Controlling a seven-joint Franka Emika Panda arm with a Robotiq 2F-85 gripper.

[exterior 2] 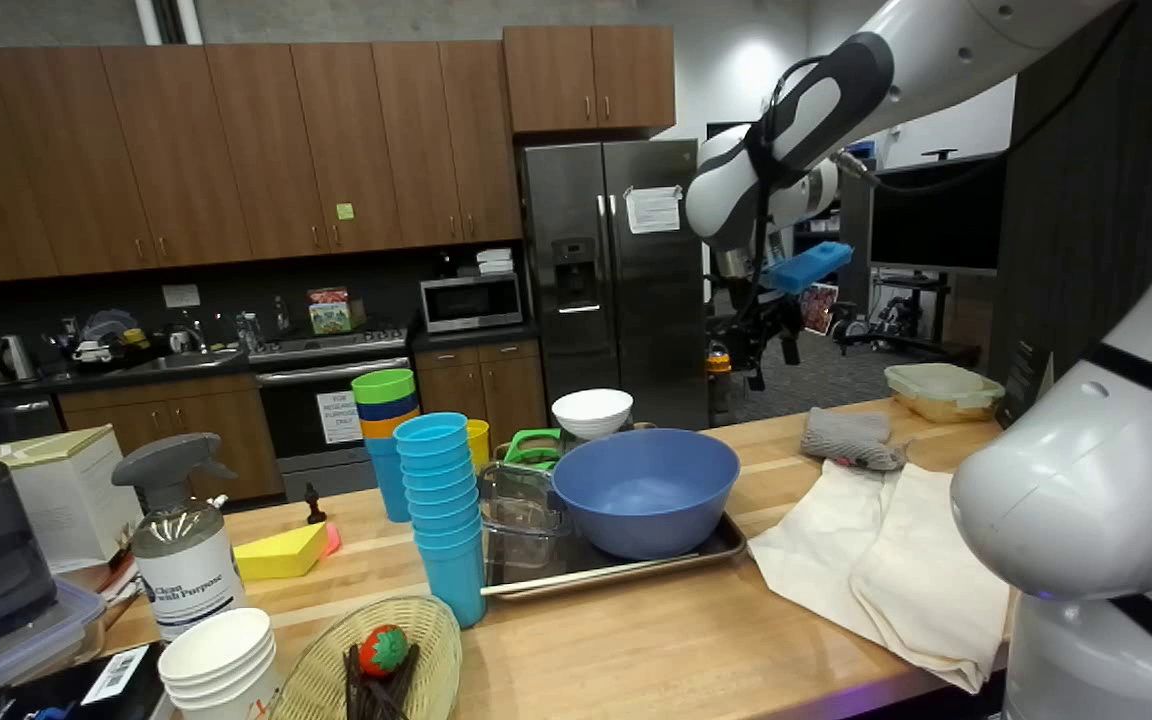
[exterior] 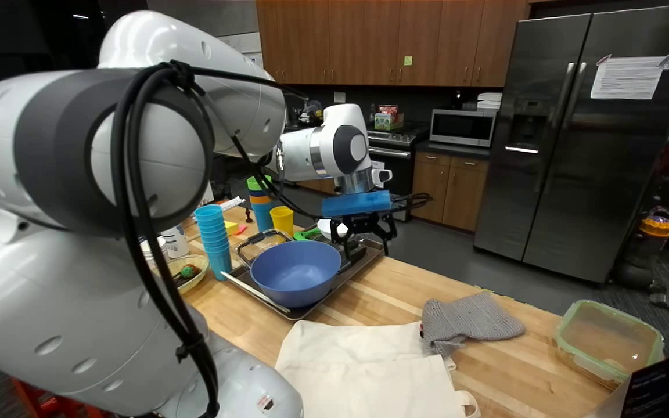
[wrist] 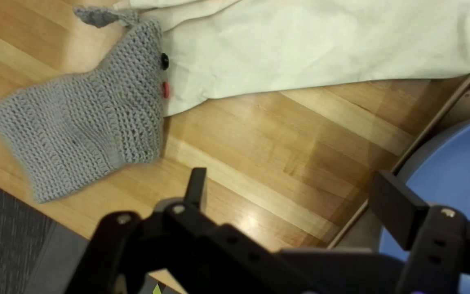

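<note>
- I had the gripper (wrist: 292, 196) spread wide, its fingers far apart and gripping nothing, with the wooden table (wrist: 259, 139) showing between them.
- Nearest to it I saw the blue bowl (exterior 2: 646, 490); the gripper hung in the air, apart from the bowl, although on my wrist view one fingertip (wrist: 398, 208) overlapped the bowl's edge.
- The blue bowl sat upright in a dark tray (exterior 2: 731, 545), and in an exterior view a clear container (exterior 2: 521, 520) stood just to the bowl's left.
- There, behind the blue bowl, I could see a white bowl (exterior 2: 593, 412) and, farther left, a green item (exterior 2: 533, 447).
- Left of the blue bowl, past the clear container, I made out a stack of blue cups (exterior 2: 451, 530); nearer the camera on that side, a wicker basket (exterior 2: 444, 640) held a red-and-green toy strawberry (exterior 2: 383, 650).
- To the blue bowl's right, a cream cloth (exterior 2: 886, 560) lay on the table, and a grey knitted piece (exterior 2: 846, 435) lay farther off, touching the cloth's edge.
- Well to the blue bowl's right, past the knitted piece, was a green-lidded container (exterior 2: 943, 392).
</note>
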